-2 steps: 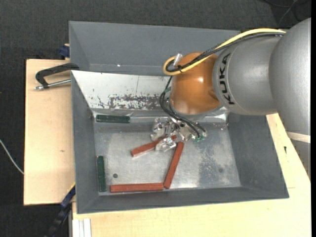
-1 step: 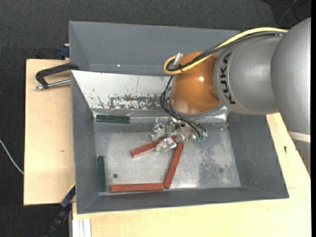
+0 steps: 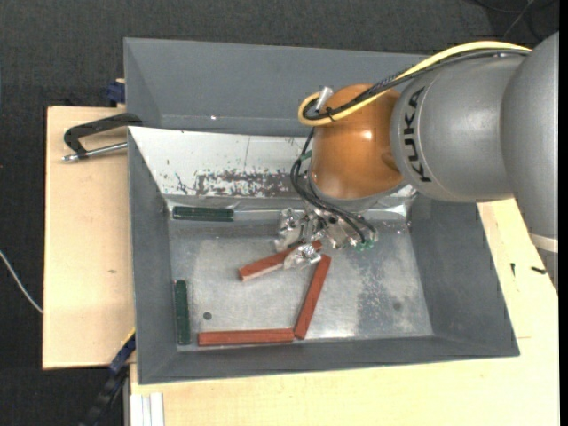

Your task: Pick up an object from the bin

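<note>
We see the gripper [image 3: 303,242] low in the bin [image 3: 151,238], right at the upper end of a short red bar [image 3: 264,269] that runs down-left from it. Whether the gripper is open or closed, we cannot tell. A long red bar [image 3: 312,296] slants just below the gripper, and a green bar [image 3: 202,212] lies to its left.

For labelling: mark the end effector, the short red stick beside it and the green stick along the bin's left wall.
End effector [image 3: 304,245]: camera view, its tip.
Short red stick [image 3: 264,268]: camera view, mid-length.
Green stick [image 3: 182,311]: camera view, mid-length.
</note>
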Motion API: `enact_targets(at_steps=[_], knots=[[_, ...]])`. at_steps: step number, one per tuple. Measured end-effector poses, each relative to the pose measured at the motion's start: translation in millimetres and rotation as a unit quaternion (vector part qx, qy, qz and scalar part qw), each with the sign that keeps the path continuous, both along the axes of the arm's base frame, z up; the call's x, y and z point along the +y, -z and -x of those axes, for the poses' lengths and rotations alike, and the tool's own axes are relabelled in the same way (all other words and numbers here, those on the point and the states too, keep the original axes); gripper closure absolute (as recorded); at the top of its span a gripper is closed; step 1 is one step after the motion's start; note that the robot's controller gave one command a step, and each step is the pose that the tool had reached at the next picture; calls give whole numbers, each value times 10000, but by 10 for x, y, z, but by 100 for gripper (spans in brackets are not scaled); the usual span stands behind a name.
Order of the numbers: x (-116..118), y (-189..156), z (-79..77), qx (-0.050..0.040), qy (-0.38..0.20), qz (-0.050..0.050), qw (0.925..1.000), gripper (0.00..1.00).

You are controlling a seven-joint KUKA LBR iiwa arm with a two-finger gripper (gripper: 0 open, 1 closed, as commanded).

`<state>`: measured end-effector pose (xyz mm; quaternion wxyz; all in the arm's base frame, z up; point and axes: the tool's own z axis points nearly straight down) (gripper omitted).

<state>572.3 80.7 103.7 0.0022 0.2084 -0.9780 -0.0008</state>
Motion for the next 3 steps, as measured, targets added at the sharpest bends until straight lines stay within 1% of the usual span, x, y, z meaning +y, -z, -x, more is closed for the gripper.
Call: enact_targets(at_steps=[1, 2, 3], knots=[[3, -230, -12, -25, 3, -4, 10000, 100], [6, -392, -34, -71, 2, -9, 10000, 100], [7, -447, -39, -78, 2, -10, 10000, 100]])
